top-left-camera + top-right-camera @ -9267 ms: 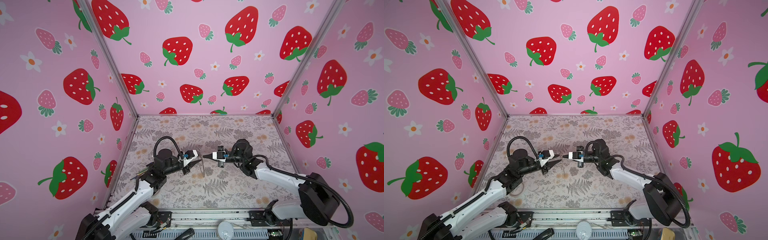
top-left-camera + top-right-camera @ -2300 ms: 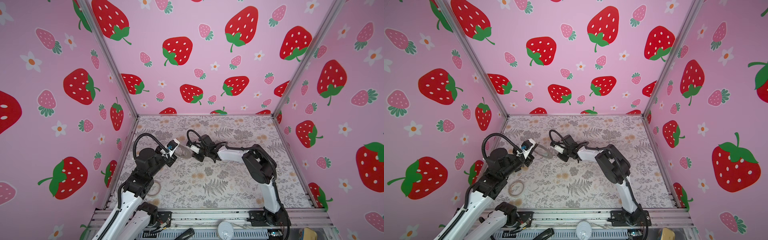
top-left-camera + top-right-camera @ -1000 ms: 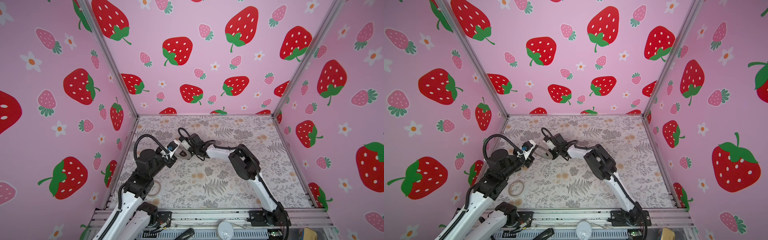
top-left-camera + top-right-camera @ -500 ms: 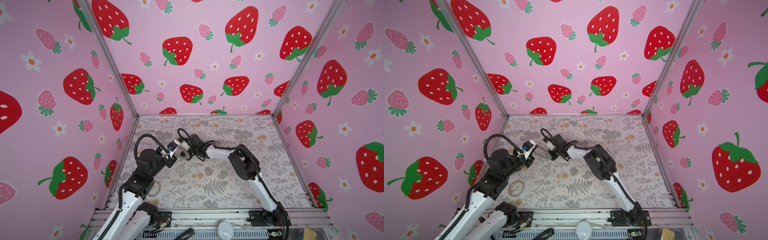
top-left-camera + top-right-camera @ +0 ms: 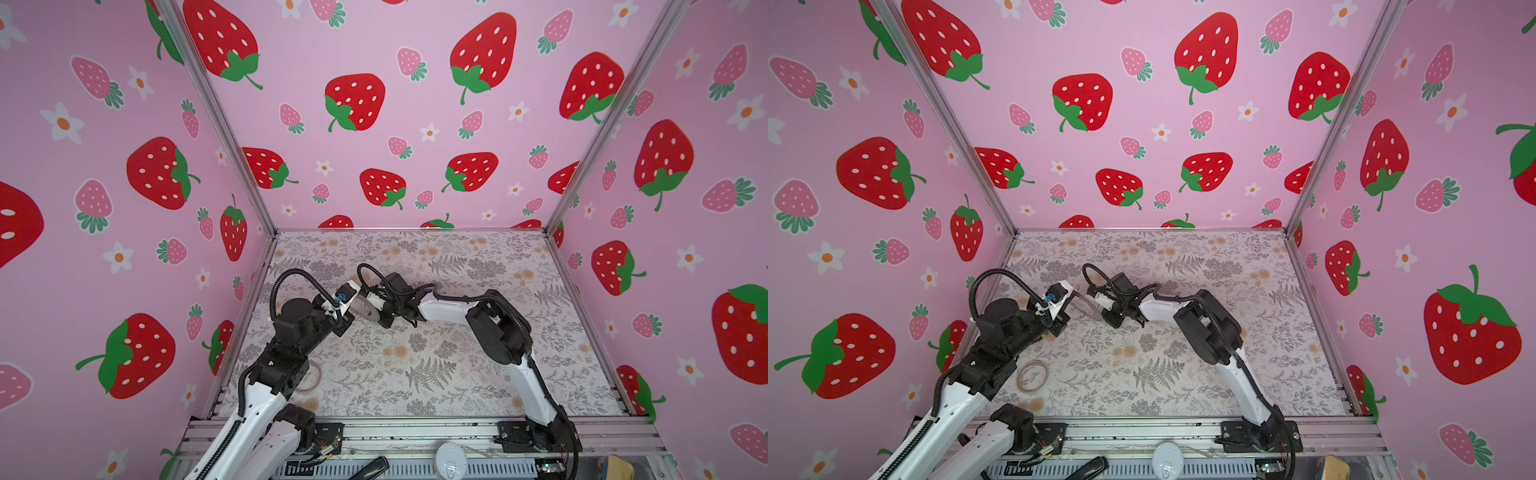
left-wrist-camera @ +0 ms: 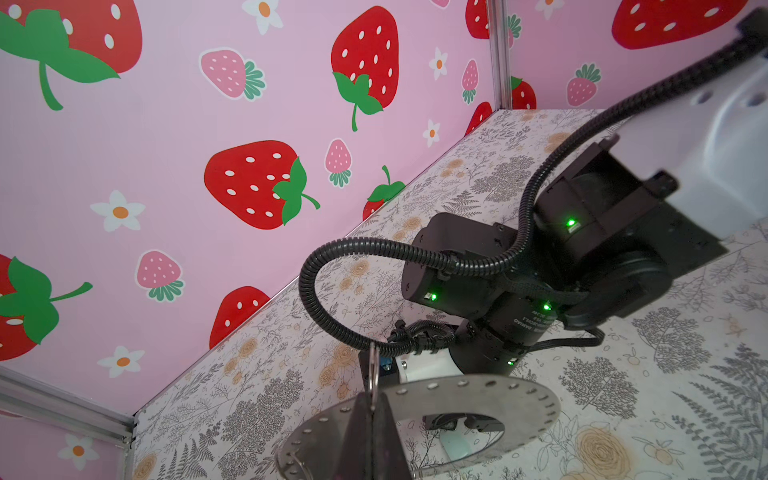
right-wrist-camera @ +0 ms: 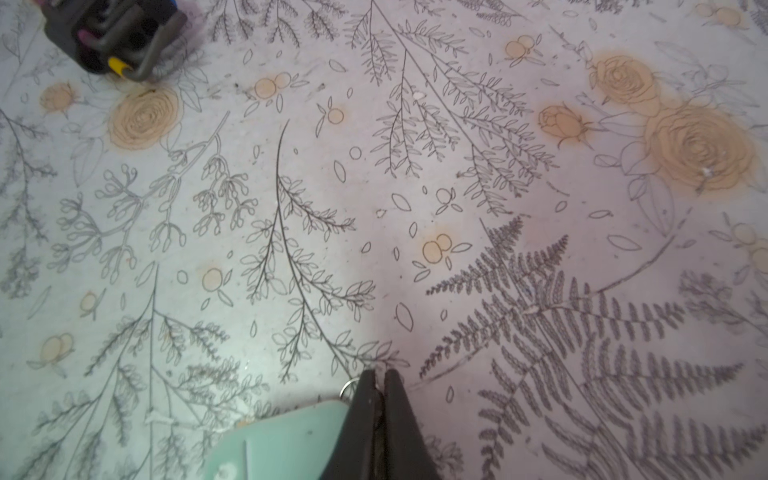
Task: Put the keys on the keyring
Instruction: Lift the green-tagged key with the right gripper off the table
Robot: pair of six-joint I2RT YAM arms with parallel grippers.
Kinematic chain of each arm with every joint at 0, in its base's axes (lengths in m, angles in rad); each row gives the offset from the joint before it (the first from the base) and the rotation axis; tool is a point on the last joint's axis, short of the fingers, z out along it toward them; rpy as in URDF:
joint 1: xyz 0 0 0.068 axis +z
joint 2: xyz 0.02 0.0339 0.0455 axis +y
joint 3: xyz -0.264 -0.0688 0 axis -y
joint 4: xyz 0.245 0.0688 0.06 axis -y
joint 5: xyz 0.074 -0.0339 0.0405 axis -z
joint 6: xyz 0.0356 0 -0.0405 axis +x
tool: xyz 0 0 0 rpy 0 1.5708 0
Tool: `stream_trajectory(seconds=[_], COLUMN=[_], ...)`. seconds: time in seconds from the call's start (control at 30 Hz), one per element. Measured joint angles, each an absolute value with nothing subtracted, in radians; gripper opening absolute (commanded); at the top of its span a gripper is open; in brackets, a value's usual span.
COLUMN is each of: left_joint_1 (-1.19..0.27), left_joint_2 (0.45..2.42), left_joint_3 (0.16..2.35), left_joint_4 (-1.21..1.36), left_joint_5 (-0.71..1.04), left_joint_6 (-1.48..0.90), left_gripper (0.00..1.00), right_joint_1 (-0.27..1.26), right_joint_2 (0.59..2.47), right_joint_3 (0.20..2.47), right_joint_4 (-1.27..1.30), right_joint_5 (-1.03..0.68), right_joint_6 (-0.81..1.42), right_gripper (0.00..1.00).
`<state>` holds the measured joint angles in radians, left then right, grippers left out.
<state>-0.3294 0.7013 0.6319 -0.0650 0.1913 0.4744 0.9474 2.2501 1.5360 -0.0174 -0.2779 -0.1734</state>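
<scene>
From the left wrist view I see the left gripper point(image 6: 373, 411) with its dark fingers pressed together on the near rim of the keyring point(image 6: 478, 399), a flat grey disc with small holes round its edge, held tilted above the floral table point(image 5: 1183, 374). Both top views only give me that disc as a pale sliver point(image 5: 1087, 308) between the two wrists, left of centre, too small to judge the grip. The right wrist view looks down past the right gripper point(image 7: 377, 386): its fingers sit closed with barely a slit between them, and a small silvery loop point(image 7: 346, 387) pokes out beside one tip; whether it is pinched I cannot tell. A top view alone shows a translucent beige ring point(image 5: 1032, 376) lying flat by the left arm
</scene>
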Motion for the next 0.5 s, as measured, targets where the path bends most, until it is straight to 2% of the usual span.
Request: stream_trajectory(seconds=[0.2,0.37,0.5], left_joint_1=[-0.329,-0.329,-0.329], left_joint_2=[0.701,0.701,0.701], left_joint_3=[0.632,0.632,0.632], left_joint_4=[-0.065,-0.065,-0.065], left_joint_5=[0.191,0.192,0.192], left_joint_6=[0.474,0.474,0.474], left_gripper=[0.00,0.00,0.00], right_joint_1=[0.944,0.932,0.922], right_joint_2=[2.180,2.127,2.087], right_joint_3=[1.452,1.379,1.314], right_joint_4=[-0.043,-0.055,-0.027], right_joint_5=[-0.249,-0.266,-0.302], right_joint_6=[-0.331,-0.430,-0.441], right_gripper=[0.08,0.22,0.28])
